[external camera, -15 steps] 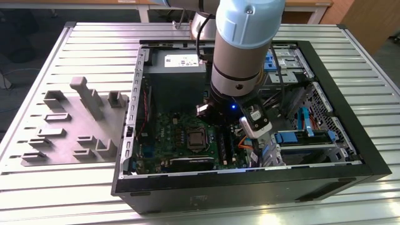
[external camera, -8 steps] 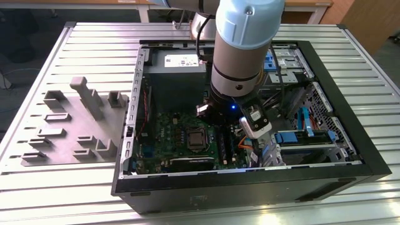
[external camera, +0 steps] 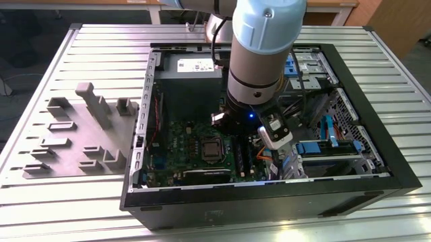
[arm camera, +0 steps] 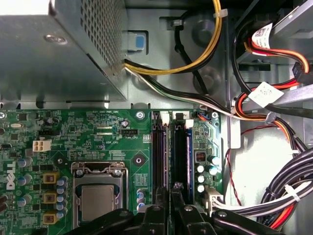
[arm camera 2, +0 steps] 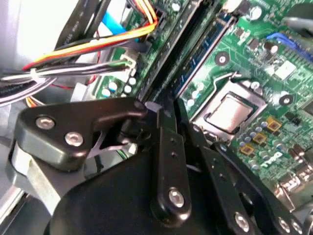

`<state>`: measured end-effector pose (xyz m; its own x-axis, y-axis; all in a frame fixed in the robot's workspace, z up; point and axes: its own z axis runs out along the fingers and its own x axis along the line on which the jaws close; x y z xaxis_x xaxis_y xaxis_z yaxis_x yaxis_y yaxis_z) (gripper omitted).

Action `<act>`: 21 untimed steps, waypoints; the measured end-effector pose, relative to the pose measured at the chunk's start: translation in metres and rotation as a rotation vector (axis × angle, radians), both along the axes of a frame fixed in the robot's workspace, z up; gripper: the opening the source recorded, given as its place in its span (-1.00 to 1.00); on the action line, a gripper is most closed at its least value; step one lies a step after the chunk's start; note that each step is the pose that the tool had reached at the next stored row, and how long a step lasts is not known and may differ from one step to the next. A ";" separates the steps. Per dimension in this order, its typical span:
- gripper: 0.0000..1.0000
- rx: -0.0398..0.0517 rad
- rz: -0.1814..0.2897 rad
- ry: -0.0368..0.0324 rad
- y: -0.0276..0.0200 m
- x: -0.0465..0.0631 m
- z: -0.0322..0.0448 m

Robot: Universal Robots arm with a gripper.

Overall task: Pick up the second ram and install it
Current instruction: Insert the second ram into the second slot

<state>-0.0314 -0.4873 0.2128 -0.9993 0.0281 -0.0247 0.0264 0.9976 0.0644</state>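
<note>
Slatted metal table (external camera: 74, 65), ribbed silver top, silver frame at edges. Two items sit directly on it: grey fixture plate (external camera: 67, 136) with raised blocks and one tall upright post, on exterior view's left; open black PC case (external camera: 269, 199) lying on its side, at centre and exterior view's right, side panel off, interior facing up. Plate just beside case wall.

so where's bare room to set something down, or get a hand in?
Free: the slatted table in front of the grey fixture plate, and the strip along the exterior view's right of the computer case. Crowded: inside the case, the arm stands over the motherboard, with cable bundles beside the memory slots.
</note>
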 end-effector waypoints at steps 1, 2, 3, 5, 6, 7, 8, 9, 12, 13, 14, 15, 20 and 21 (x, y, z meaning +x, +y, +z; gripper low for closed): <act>-0.62 -0.0003 0.000 0.0001 -0.0001 0.000 0.0001; -0.62 -0.0003 0.000 0.0001 -0.0001 0.000 0.0001; -0.62 -0.0002 0.000 0.0001 0.0000 0.000 0.0002; -0.62 -0.0003 0.000 0.0001 -0.0001 0.000 0.0019; -0.62 -0.0002 0.000 0.0001 -0.0001 0.000 0.0039; -0.62 -0.0002 0.000 0.0001 -0.0001 0.000 0.0060; -0.62 -0.0004 0.000 0.0002 -0.0001 0.000 0.0081; -0.62 -0.0004 0.000 0.0002 -0.0001 0.000 0.0102; -0.62 -0.0003 0.000 0.0001 -0.0001 0.000 0.0181; -0.62 -0.0003 0.000 0.0002 -0.0001 0.000 0.0207; -0.62 -0.0004 0.000 0.0002 -0.0001 0.000 0.0228; -0.62 -0.0003 0.000 0.0001 -0.0001 0.000 0.0247; -0.62 0.0000 0.000 0.0000 0.0000 0.000 0.0282; -0.62 0.0000 0.000 0.0000 0.0000 0.000 0.0283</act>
